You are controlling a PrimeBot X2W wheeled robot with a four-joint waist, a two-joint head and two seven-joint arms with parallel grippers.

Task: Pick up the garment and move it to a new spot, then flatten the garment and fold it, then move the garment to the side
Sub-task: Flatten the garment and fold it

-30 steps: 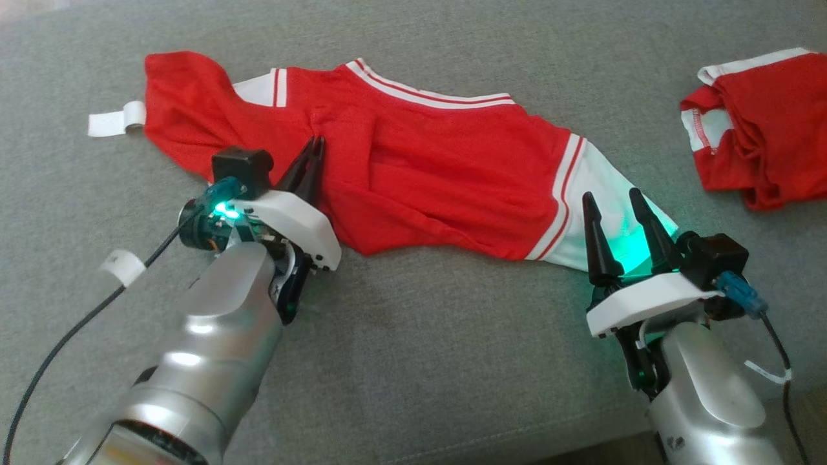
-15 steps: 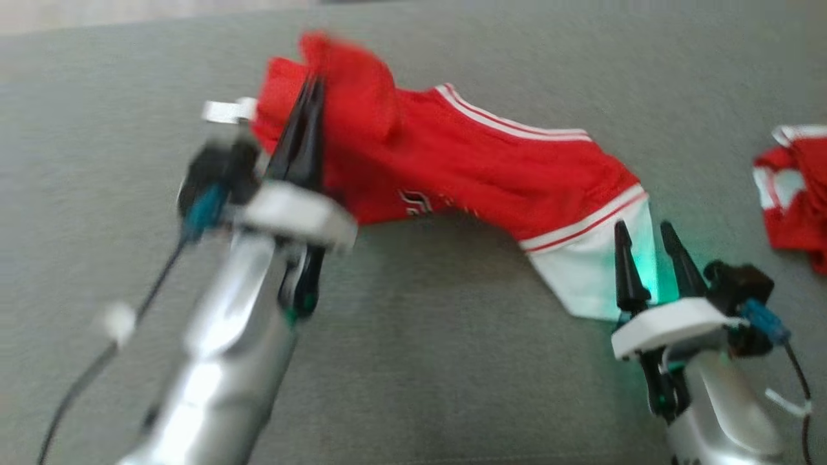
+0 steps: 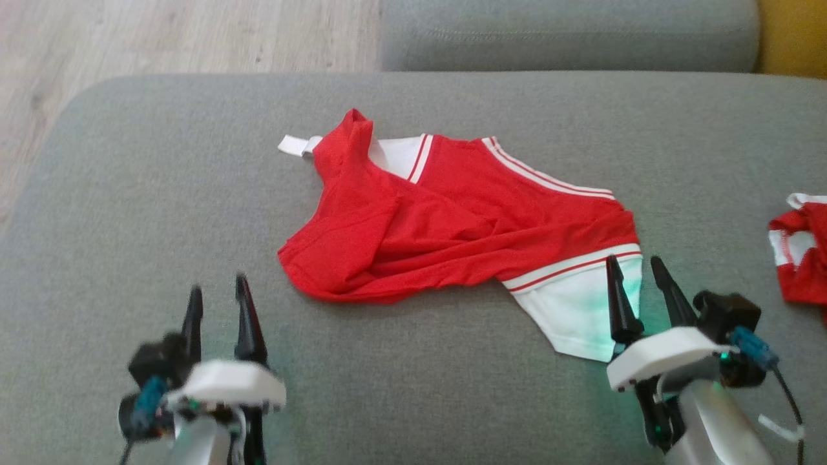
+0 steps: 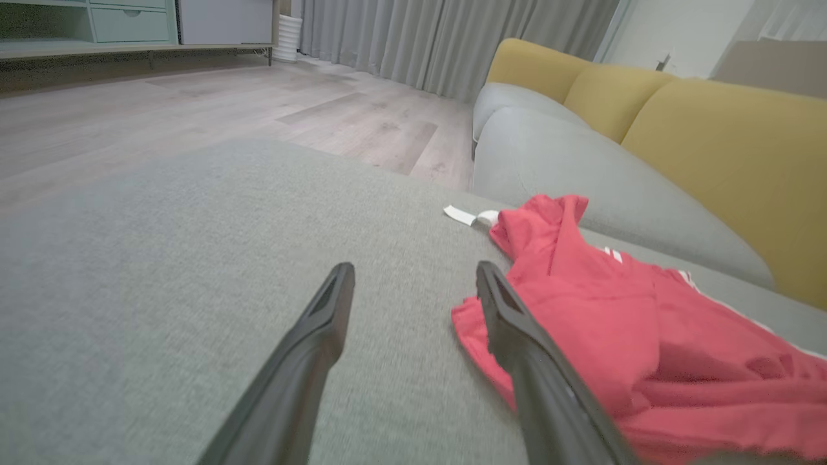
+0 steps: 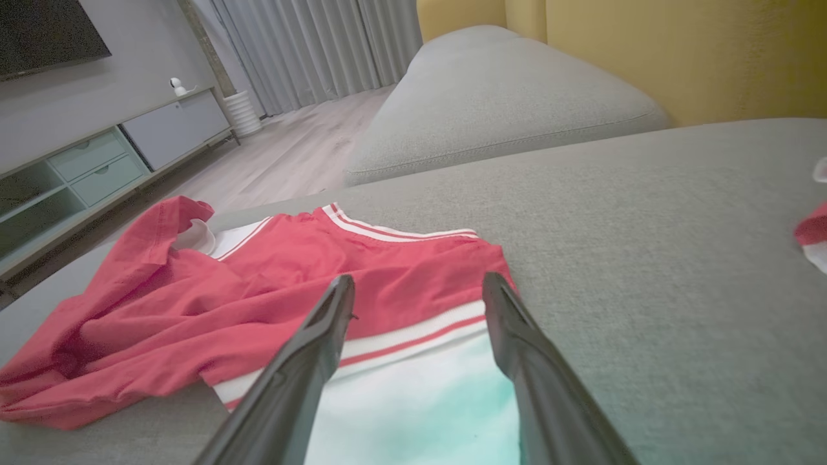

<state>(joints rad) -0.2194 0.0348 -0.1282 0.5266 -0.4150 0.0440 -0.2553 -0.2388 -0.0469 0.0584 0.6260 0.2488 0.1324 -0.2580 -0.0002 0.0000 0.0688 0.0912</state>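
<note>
The garment (image 3: 452, 226) is a red jersey with white striped trim, lying rumpled on the grey cushion (image 3: 129, 194), its left part folded over itself and a white tag at its far left. My left gripper (image 3: 218, 294) is open near the front left, clear of the cloth; in the left wrist view the garment (image 4: 620, 323) lies just right of the left gripper (image 4: 413, 274). My right gripper (image 3: 636, 268) is open over the white sleeve at the garment's right end. In the right wrist view the right gripper (image 5: 418, 284) points over the garment (image 5: 310, 290), its jaws apart.
A second red and white garment (image 3: 801, 258) lies at the right edge of the cushion. Beyond are another grey cushion (image 3: 568, 32), yellow backrests (image 4: 723, 142) and wooden floor (image 3: 161, 39) at the far left. A cabinet (image 5: 97, 155) stands across the room.
My left gripper was shut on the garment's left part and lifted it; now it is open and drawn back to the front left. The cloth lies folded over. The camera has tilted up.
</note>
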